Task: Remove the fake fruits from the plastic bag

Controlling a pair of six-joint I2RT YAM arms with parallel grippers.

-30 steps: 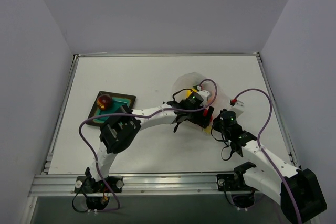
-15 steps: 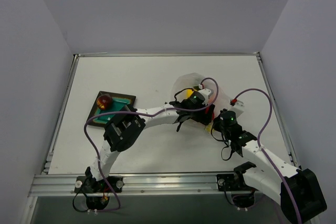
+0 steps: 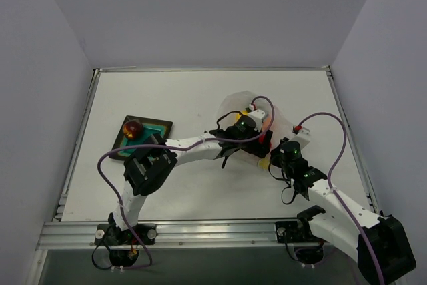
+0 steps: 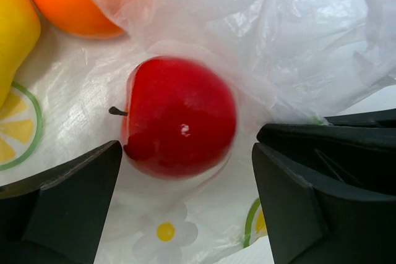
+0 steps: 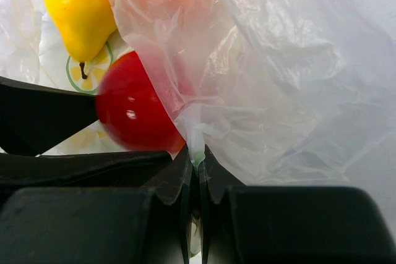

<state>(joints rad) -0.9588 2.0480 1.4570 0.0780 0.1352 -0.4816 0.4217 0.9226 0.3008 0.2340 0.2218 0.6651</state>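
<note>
White tabletop [image 3: 187, 98] between pale walls carries all items. We locate the large clear crinkly plastic bag [image 3: 235, 106] with citrus-slice prints right of centre, with both arms reaching to it. We find the left tool [image 4: 187, 153] wide open and gripping nothing, its two dark fingers [image 4: 68, 196] set on either side of the glossy red plastic apple [image 4: 179, 115]. The left finger stands just beside the apple and the right finger stands apart from it. The apple lies inside the bag on printed film, partly under a thin film layer. We find the right tool [image 5: 197, 160] closed tight on a bunched fold of the bag film, just beside the red apple. The yellow plastic pear [image 5: 77, 10] and an orange plastic fruit [image 4: 68, 4] also lie in the bag, beyond the apple. A dark red-brown plastic ball [image 3: 133, 127] sits on the dark square tray with teal centre [image 3: 160, 125] at the left, well apart from the bag.
</note>
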